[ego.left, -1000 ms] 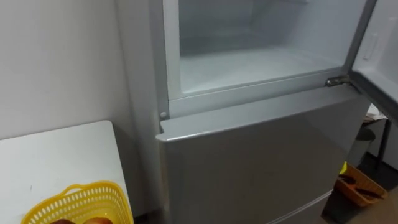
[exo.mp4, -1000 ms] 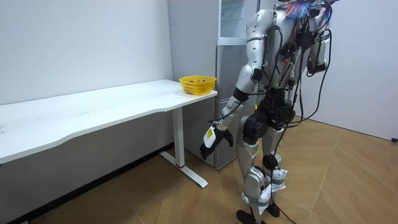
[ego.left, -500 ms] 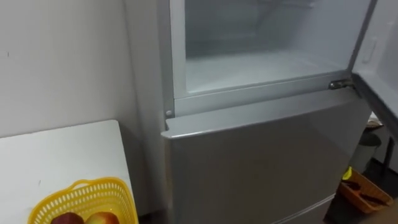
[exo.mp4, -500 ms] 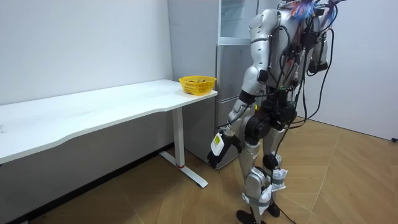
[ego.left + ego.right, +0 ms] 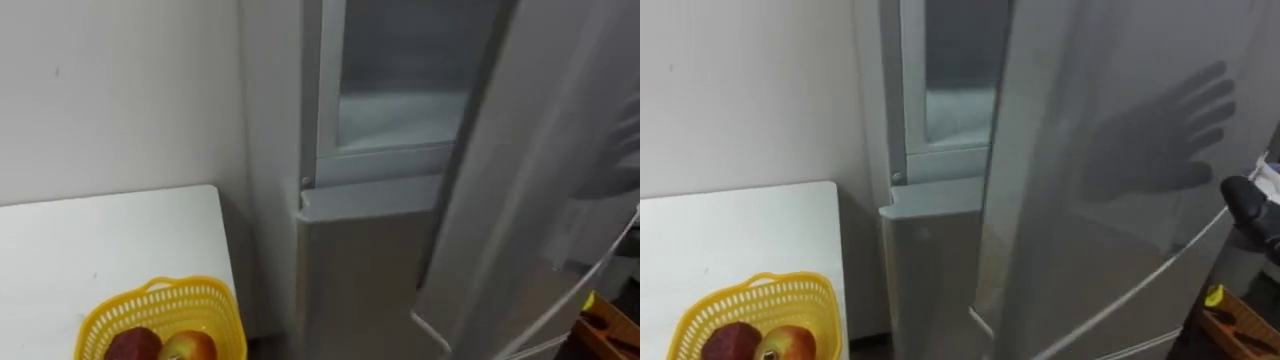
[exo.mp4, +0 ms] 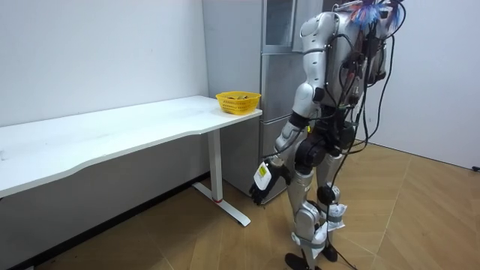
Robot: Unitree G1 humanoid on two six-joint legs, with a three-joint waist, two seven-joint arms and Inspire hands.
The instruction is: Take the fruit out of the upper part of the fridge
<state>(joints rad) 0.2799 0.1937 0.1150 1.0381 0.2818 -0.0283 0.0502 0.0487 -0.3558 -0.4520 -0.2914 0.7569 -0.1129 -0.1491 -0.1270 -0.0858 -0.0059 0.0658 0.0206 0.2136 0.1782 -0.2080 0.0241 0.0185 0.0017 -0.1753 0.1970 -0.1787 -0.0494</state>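
Fruit [image 5: 185, 348] sits in the basket [image 5: 205, 292] far left of the spread right hand [image 5: 1252, 207]; left hand [image 6: 264, 177] hangs low, state unclear; push the door [image 5: 1090, 150] just ahead evenly until it seals against the fridge [image 5: 350, 260] beyond.

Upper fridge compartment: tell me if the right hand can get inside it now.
Probably not. The upper door covers most of the upper compartment, leaving a narrow strip showing, and the right hand is on the door's outer side. The left hand hangs low.
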